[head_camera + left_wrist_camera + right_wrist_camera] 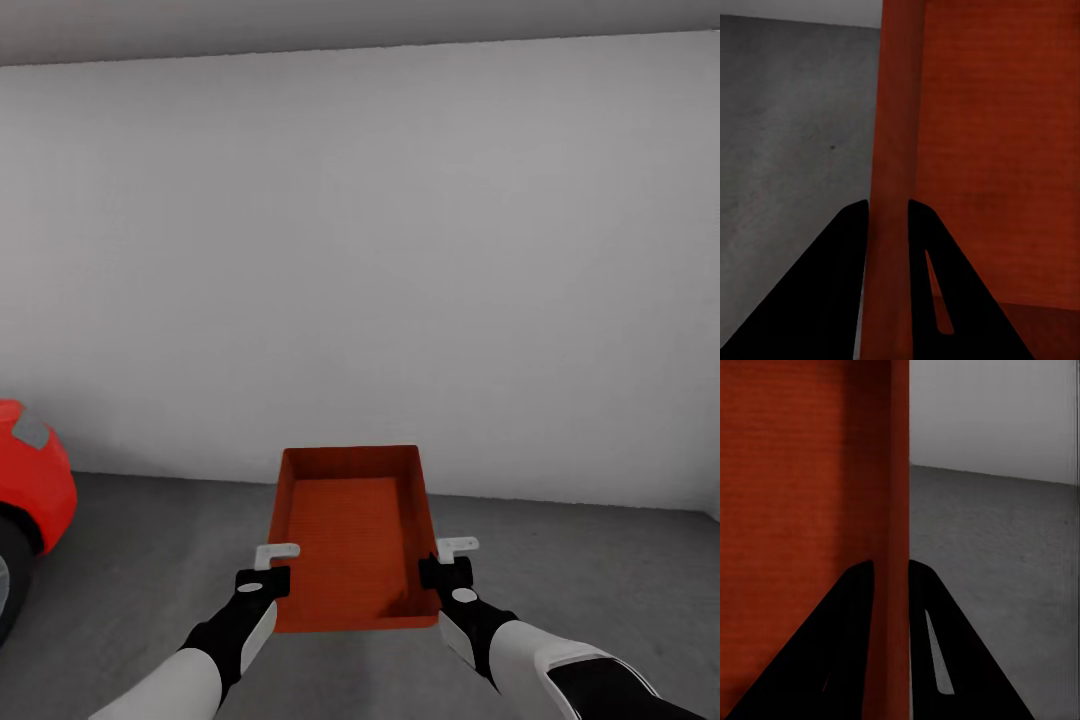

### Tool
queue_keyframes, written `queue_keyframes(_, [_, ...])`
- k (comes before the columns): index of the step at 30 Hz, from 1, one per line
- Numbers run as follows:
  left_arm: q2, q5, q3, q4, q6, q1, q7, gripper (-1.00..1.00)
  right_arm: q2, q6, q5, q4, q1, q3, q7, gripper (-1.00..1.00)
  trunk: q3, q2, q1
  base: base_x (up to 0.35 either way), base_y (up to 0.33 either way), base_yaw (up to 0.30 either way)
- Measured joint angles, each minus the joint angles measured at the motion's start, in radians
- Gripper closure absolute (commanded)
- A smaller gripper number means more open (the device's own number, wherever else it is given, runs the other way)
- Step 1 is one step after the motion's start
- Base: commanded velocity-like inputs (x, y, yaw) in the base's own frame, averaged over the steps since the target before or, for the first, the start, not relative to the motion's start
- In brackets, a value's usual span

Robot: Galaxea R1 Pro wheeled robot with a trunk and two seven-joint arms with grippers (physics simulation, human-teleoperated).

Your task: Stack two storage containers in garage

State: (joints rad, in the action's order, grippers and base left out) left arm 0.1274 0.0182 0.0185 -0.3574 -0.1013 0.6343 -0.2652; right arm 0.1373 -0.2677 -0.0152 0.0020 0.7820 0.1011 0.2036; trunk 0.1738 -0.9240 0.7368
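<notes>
A red-orange storage container with low thin walls is held up in front of me over the garage's dark grey concrete floor. My left gripper is shut on its left wall, and the left wrist view shows that wall pinched between the two black fingers. On the other side my right gripper is shut on the right wall, clamped between its black fingers. The container is empty.
A red car with a dark wheel stands at the left edge. A plain white-grey wall rises straight ahead, meeting the floor just behind the container. Bare concrete stretches to the right.
</notes>
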Motion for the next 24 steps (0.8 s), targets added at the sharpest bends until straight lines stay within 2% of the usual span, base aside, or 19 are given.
queue_keyframes(9, [0.0, 0.0, 0.0, 0.001, 0.001, 0.0, 0.0, 1.0, 0.0, 0.0, -0.001, 0.0, 0.0, 0.0, 0.0, 1.0, 0.0, 0.0, 0.0, 0.318, 0.181, -0.261])
queue_keyframes(24, [-0.001, -0.001, -0.002, 0.001, 0.002, 0.0, 0.004, 1.0, 0.0, 0.0, -0.001, 0.0, 0.0, 0.0, -0.001, 1.0, 0.0, 0.0, 0.0, 0.318, 0.165, -0.014])
